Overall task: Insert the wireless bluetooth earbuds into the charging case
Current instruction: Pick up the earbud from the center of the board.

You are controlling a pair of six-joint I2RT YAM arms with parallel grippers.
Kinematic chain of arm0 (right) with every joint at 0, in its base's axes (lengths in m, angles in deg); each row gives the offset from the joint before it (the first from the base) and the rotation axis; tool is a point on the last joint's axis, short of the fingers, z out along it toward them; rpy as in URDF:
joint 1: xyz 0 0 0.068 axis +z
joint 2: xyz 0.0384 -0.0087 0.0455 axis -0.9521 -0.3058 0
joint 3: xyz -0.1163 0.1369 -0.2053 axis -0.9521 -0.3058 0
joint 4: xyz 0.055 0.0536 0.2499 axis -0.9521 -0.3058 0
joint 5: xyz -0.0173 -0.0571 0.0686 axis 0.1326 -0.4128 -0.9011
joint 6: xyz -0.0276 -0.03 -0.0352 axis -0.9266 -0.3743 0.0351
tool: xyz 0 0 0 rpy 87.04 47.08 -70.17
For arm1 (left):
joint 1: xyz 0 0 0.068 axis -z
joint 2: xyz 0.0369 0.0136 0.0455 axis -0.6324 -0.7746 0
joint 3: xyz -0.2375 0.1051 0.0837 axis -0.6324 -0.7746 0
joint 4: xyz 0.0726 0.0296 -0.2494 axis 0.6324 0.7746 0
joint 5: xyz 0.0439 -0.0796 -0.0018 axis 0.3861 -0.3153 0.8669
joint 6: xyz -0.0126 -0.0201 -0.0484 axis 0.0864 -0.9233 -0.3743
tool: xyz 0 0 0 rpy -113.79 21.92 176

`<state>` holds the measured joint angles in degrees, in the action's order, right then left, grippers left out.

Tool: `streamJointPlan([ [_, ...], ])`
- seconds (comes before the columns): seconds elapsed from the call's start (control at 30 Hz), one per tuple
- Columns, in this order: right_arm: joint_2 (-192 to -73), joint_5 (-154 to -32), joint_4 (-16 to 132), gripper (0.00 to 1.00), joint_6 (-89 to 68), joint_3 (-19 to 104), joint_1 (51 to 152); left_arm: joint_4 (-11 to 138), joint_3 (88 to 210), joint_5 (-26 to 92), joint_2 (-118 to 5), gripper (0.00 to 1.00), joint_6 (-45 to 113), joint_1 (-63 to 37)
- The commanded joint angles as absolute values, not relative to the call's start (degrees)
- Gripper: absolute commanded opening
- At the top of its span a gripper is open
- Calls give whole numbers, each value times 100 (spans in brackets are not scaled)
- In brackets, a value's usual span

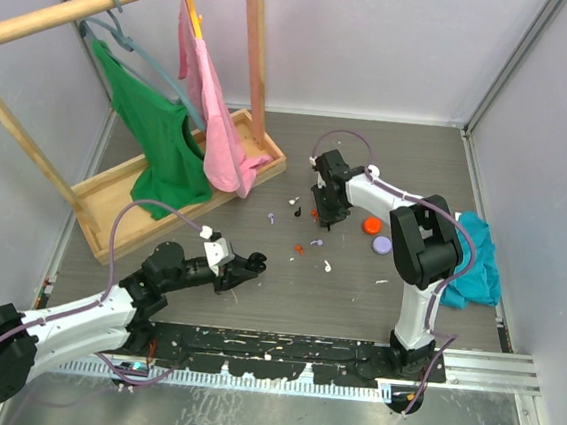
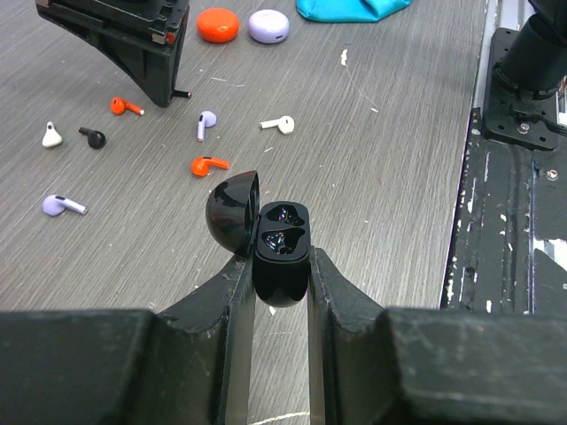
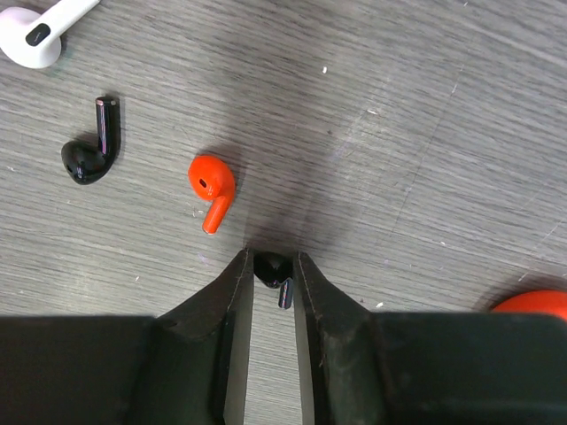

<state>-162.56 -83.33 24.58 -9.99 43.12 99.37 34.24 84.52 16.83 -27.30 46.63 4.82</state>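
Note:
My left gripper (image 2: 282, 266) is shut on an open black charging case (image 2: 282, 243), lid (image 2: 232, 208) swung left, both sockets empty; it also shows in the top view (image 1: 249, 262). My right gripper (image 3: 273, 268) is shut on a black earbud (image 3: 271, 267), stem towards the camera, close above the table (image 1: 325, 217). Loose on the table lie another black earbud (image 3: 89, 150), a red earbud (image 3: 213, 184) and a white earbud (image 3: 35, 22). The left wrist view shows more: a red one (image 2: 208, 166), two lilac ones (image 2: 205, 124) (image 2: 62, 205) and a white one (image 2: 279, 124).
An orange round case (image 1: 371, 224) and a lilac round case (image 1: 382, 245) lie right of the right gripper. A teal cloth (image 1: 475, 259) is at the right wall. A wooden clothes rack (image 1: 181, 178) with a green shirt (image 1: 161, 130) and a pink garment (image 1: 213, 105) stands back left.

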Motion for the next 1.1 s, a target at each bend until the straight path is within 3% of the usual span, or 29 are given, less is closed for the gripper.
streamJointPlan([
  [0.0, -16012, -8362, 2354, 20, -1024, 4339, 9920, 2846, 8567, 1584, -2711, 0, 4788, 499],
  [0.5, -13431, -8709, 3647, 20, -868, 3059, 10270, 2299, 8782, 1957, -2853, 0, 4488, 504],
  [1.07, -10777, -8599, 5948, 19, -817, 1481, 11846, 926, 9133, 2077, -3904, 0, 3915, 502],
])
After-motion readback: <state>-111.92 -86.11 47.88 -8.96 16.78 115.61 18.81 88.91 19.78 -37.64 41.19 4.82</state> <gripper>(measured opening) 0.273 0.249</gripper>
